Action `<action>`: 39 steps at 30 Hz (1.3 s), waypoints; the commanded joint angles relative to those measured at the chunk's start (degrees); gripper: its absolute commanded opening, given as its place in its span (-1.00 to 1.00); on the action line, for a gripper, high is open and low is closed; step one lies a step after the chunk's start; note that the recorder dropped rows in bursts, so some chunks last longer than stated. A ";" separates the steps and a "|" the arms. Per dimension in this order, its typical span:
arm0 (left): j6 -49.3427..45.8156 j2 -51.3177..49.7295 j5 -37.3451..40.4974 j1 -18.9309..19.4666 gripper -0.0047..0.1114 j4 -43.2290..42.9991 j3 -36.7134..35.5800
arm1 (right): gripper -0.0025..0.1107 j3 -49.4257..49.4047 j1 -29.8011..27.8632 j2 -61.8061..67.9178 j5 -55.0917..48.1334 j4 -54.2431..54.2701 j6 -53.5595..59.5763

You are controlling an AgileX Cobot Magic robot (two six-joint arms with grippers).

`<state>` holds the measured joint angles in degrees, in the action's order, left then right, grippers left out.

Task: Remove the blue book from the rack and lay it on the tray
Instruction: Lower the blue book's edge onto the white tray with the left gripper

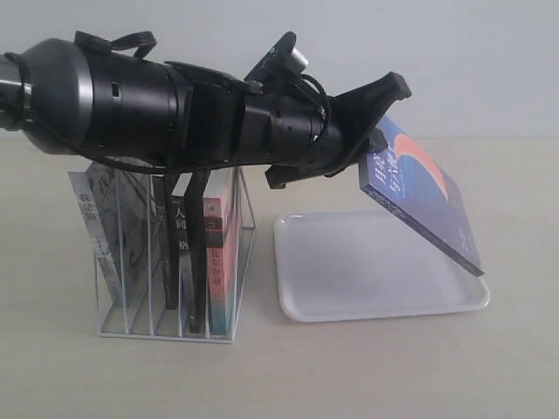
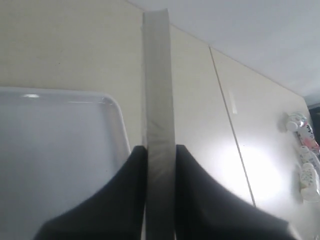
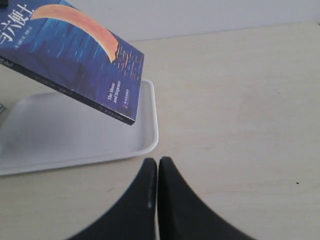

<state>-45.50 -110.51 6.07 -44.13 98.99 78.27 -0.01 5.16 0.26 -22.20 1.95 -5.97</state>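
Note:
The blue book point(image 1: 424, 197) hangs tilted in the air above the white tray point(image 1: 349, 262), its lower corner close over the tray's right rim. My left gripper point(image 1: 377, 131) is shut on the book's upper end. Seen from the left wrist, the book's page edge point(image 2: 159, 90) runs straight between the two black fingers point(image 2: 125, 200), with the tray point(image 2: 55, 150) beside it. The right wrist view shows the book's cover point(image 3: 75, 60) with its orange crescent over the tray point(image 3: 75, 135). My right gripper point(image 3: 158, 161) is shut and empty above the table, next to the tray's corner. The white wire rack point(image 1: 170, 262) stands to the left.
Several books remain in the rack: a grey-white one point(image 1: 109, 223) leaning at the left, black-spined ones point(image 1: 179, 253) and a pink-and-teal one point(image 1: 223, 262). A few small printed items point(image 2: 305, 160) lie far off on the table in the left wrist view.

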 commanded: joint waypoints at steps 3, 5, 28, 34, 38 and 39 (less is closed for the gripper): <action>0.51 -0.96 -2.00 -0.44 -0.84 0.96 0.65 | -0.96 0.01 0.01 -0.26 0.46 -0.13 0.53; 0.51 -1.26 -2.56 -0.44 -0.84 0.96 0.65 | -0.96 0.01 0.01 -0.26 0.46 -0.13 0.53; 4.14 -3.75 -4.18 -0.44 -0.84 0.96 0.65 | -0.96 0.01 0.01 -0.26 0.46 -0.13 0.53; 4.14 -3.75 -4.18 -0.44 -0.84 0.96 0.65 | -0.96 0.01 0.01 -0.26 0.46 -0.13 0.53; 3.92 -3.79 -4.03 -0.44 -0.84 0.96 0.65 | -0.96 0.01 0.01 -0.26 0.46 -0.13 0.53; 3.92 -3.79 -3.94 -0.44 -0.84 0.96 0.65 | -0.96 0.01 0.01 -0.26 0.46 -0.13 0.53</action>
<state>-42.20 -114.57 1.15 -44.13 99.33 78.27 -0.01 5.16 0.26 -22.20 1.95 -5.97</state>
